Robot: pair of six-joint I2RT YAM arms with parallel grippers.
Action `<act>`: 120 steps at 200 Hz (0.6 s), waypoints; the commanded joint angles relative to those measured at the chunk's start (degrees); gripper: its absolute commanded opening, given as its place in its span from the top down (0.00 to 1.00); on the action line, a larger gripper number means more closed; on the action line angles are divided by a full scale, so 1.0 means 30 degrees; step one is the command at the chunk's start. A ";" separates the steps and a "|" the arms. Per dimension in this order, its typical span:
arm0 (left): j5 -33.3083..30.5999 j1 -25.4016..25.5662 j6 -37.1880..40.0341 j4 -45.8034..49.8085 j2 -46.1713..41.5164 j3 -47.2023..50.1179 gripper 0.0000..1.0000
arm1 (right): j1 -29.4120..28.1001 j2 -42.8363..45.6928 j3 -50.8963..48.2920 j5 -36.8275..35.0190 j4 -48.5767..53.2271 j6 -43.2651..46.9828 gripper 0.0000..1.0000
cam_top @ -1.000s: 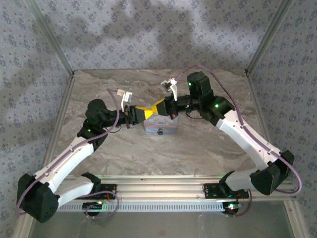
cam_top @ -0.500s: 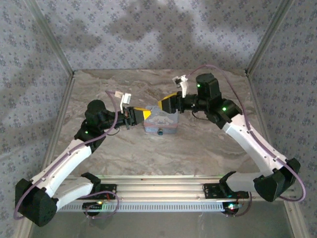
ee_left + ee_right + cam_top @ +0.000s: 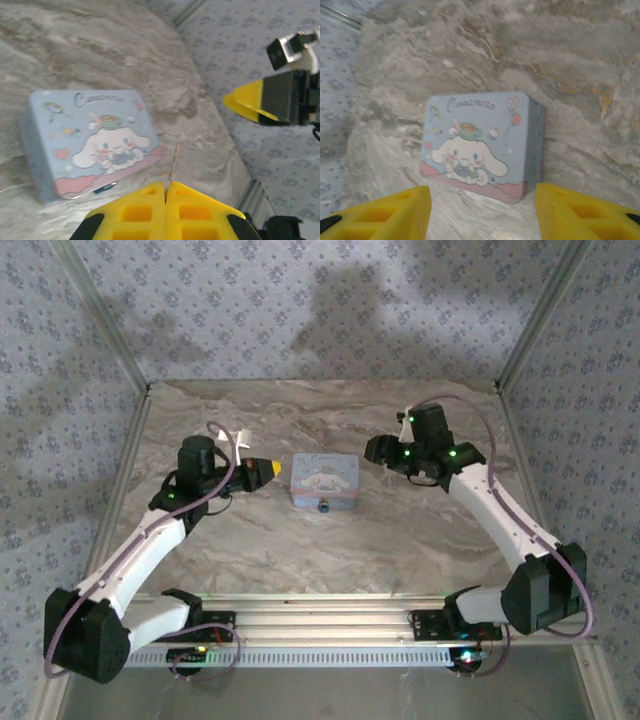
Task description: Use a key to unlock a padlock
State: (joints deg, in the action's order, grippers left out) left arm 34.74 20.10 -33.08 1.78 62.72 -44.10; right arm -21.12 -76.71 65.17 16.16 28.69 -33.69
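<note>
Left hand (image 3: 165, 191) clenched on thin silvery key (image 3: 173, 159); right hand (image 3: 482, 194) released, empty. Tiny dark metal padlock (image 3: 324, 507) sits at lower edge of light-blue cartoon-printed tin (image 3: 325, 478), frame centre. Advise: steady padlock first, then align key slowly.

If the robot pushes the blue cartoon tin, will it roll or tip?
Probably not: the tin lies flat and low on the table, so it should slide. Its straight sides won't roll. It looks thin, likely light.

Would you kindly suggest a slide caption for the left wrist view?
Shut left gripper pinches a thin metal key near the light-blue cartoon-printed rectangular tin.
</note>
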 commanded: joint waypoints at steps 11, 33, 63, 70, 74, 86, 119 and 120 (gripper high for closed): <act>-0.0970 -0.0348 0.0484 0.0218 0.1385 0.0469 1.00 | -0.1701 -0.0540 -0.1646 -0.2032 -0.1575 -0.1241 0.43; -0.1267 -0.0596 0.0334 0.0140 0.2361 0.0749 1.00 | -0.3445 -0.1563 -0.2439 -0.3816 -0.2439 -0.1640 0.43; -0.1915 -0.0810 0.0729 0.0224 0.3426 0.0929 1.00 | -0.4317 -0.3170 -0.2651 -0.4501 -0.2807 -0.2499 0.43; -0.2087 -0.0796 0.0879 0.0255 0.3732 0.0900 1.00 | -0.4326 -0.3397 -0.2624 -0.4533 -0.2865 -0.2566 0.44; -0.2165 -0.0810 0.0992 0.0256 0.3897 0.0882 1.00 | -0.4327 -0.3522 -0.2586 -0.4567 -0.2878 -0.2588 0.44; -0.2243 -0.0810 0.1247 0.0101 0.4536 0.0849 1.00 | -0.4304 -0.3828 -0.2477 -0.4719 -0.2825 -0.2568 0.44; -0.2088 -0.0701 0.0839 -0.1371 0.6925 0.0822 1.00 | -0.3779 -0.4565 -0.2206 -0.4297 -0.2787 -0.2422 0.44; -0.2088 -0.0683 0.0806 -0.1422 0.7013 0.0817 1.00 | -0.3759 -0.4586 -0.2208 -0.4286 -0.2791 -0.2422 0.44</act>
State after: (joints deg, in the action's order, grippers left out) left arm 28.88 18.00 -31.05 0.82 79.42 -41.41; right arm -33.61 -88.92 57.65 4.25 20.56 -39.90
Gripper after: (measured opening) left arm 0.048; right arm 0.562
